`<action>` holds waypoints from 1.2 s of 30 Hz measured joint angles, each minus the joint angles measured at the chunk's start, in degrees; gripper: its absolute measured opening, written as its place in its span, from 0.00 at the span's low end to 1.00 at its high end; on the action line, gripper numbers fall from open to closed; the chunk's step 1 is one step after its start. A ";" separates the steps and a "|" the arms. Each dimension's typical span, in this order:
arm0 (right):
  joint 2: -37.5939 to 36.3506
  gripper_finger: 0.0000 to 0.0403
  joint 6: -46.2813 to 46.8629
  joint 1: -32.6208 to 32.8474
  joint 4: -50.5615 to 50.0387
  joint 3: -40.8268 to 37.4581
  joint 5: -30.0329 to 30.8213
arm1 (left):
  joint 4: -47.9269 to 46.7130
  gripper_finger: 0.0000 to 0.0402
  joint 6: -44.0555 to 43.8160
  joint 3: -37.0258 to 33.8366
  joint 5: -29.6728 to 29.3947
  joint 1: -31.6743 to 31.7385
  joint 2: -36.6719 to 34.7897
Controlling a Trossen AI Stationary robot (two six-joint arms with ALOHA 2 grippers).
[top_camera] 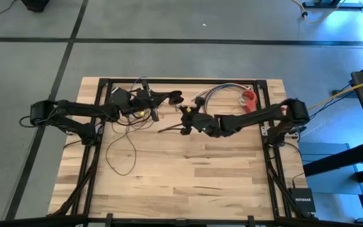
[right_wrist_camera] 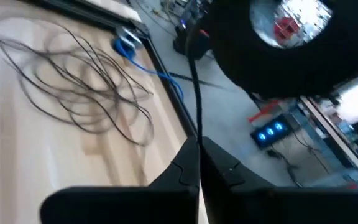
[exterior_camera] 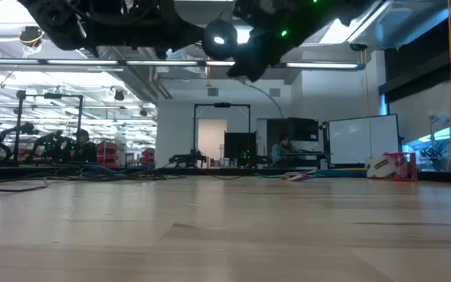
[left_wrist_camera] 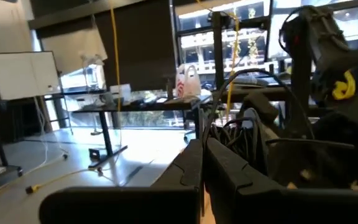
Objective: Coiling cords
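A: So, where do the cords lie?

B: Mostly on the left half of the wooden tabletop, a thin dark wire in loose loops trailing toward the near edge. The right wrist view shows the loops spread flat on the wood, and one strand rises from between that arm's closed fingers.

A: And the grippers?

B: Both are raised near the far middle of the tabletop, close to each other. The left gripper has its fingers pressed together; whether a strand is pinched there I cannot tell. The right gripper is clamped on the thin wire.

A: Any writing to read?

B: Only one label: a small black box on the tabletop at the near right edge reads "NETGEAR". Nothing else is legible.

A: What else sits on the wood?

B: A bundle of multicoloured wires and a red object at the far right side. A yellow cable runs off beyond the right arm.
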 joint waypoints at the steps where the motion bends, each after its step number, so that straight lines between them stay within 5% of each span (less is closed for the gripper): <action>1: -0.80 0.01 0.26 -0.03 -1.69 -0.03 0.42 | -0.08 0.00 -0.04 0.00 -0.03 0.00 0.00; 11: -2.34 0.01 9.58 -3.18 -17.88 -0.25 1.34 | -1.37 0.00 -2.80 0.00 4.89 -0.06 -2.43; 23: -0.76 0.01 11.90 -3.83 3.74 -6.86 -10.03 | 5.48 0.00 -5.01 -0.04 7.28 -0.06 -3.59; 36: 2.98 0.01 -0.77 -3.75 8.37 -0.71 -11.51 | 13.29 0.00 -0.42 -0.04 1.36 0.11 -1.91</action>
